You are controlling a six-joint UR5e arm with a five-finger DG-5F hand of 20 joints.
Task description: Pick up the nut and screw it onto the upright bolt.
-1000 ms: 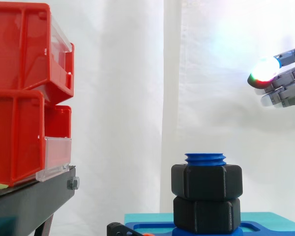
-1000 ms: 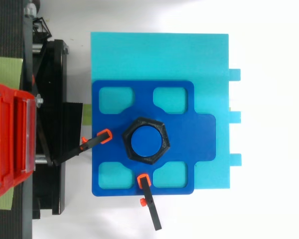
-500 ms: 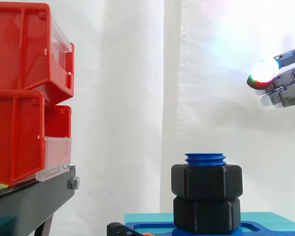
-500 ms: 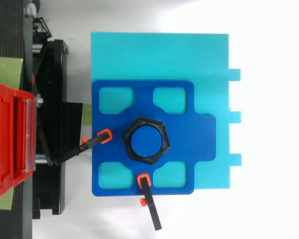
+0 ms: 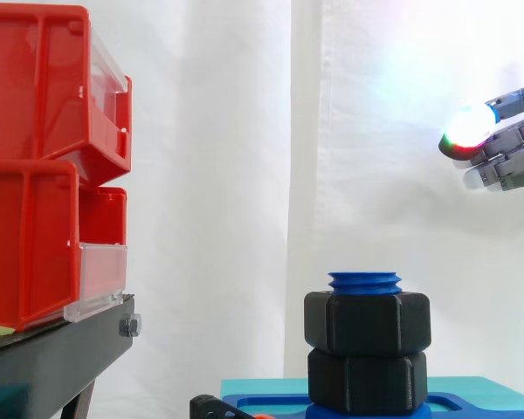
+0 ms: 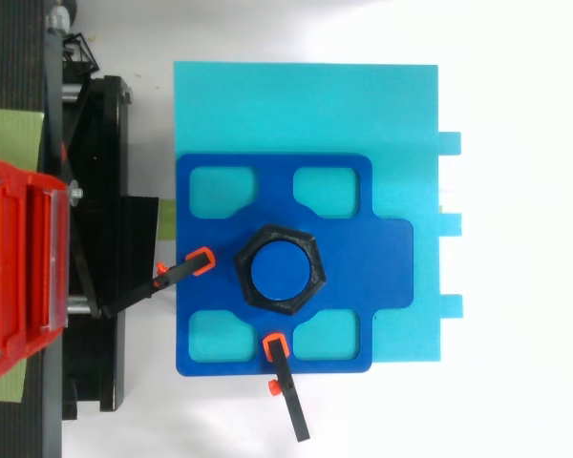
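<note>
The hand hangs at the right edge, high above and well apart from the upright blue bolt, its fingers seemingly straight, close together and empty. The black hexagonal upper nut sits threaded on the bolt, resting on the lower nut above the blue plate

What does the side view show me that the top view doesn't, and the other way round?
Side view: the robot hand, holding nothing, high right of the blue threaded bolt; a lower black hexagonal nut under the upper black hexagonal nut. Top view: four rounded cutouts in the dark blue plate. Both: bolt, upper nut, plate, red plastic bins, cyan base.
</note>
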